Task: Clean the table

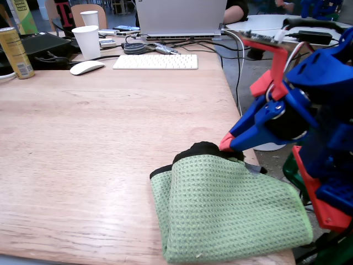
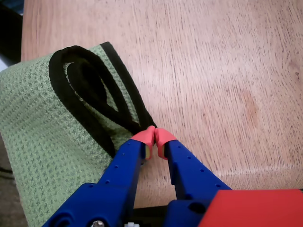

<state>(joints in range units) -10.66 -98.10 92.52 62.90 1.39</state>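
Note:
A green waffle-weave cloth (image 1: 226, 210) with a black hem lies folded at the near right corner of the light wooden table (image 1: 99, 138). My blue gripper (image 1: 227, 144) with red tips comes in from the right and meets the cloth's raised black hem. In the wrist view the gripper (image 2: 154, 137) has its red tips pressed together right where the black hem loops of the cloth (image 2: 38, 132) converge, so it appears shut on the hem. Bare table (image 2: 213, 71) spreads ahead of the fingers.
At the far end stand a white keyboard (image 1: 155, 61), a white mouse (image 1: 86, 67), a paper cup (image 1: 87, 41), a yellow can (image 1: 14, 52) and a laptop (image 1: 179, 16) with cables. The table's right edge runs just beside the gripper.

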